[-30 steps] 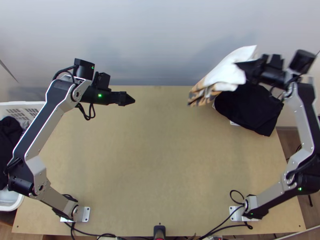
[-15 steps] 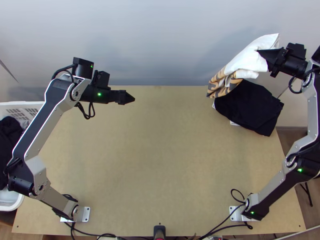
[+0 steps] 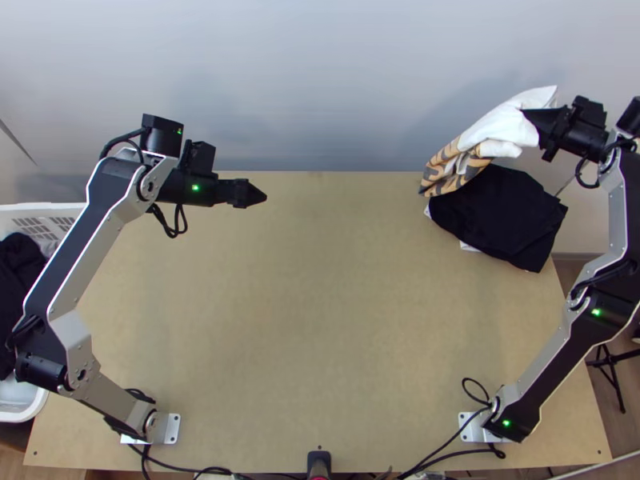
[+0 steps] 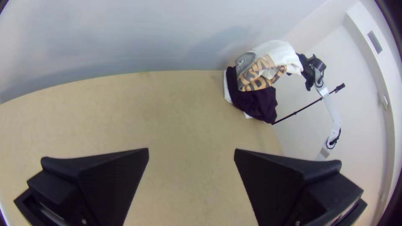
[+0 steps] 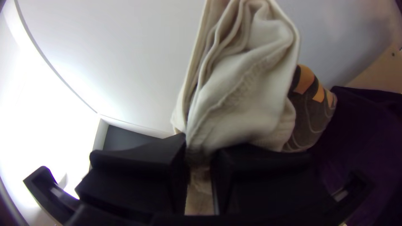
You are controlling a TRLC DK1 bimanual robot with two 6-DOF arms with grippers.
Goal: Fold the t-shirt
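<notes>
the right gripper [image 3: 526,114] pinches the soft white t-shirt [image 3: 498,130], bunched in creases, orange-and-grey print hanging, above flat dark cloth [image 3: 500,214] at the far right corner of the bench [image 3: 344,304]; the left gripper [image 3: 261,195] is spread wide.

The top view's left edge cuts off the white basket [image 3: 16,406].

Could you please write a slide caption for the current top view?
The right gripper holds the white T-shirt over black clothing at the table's far right corner.
</notes>
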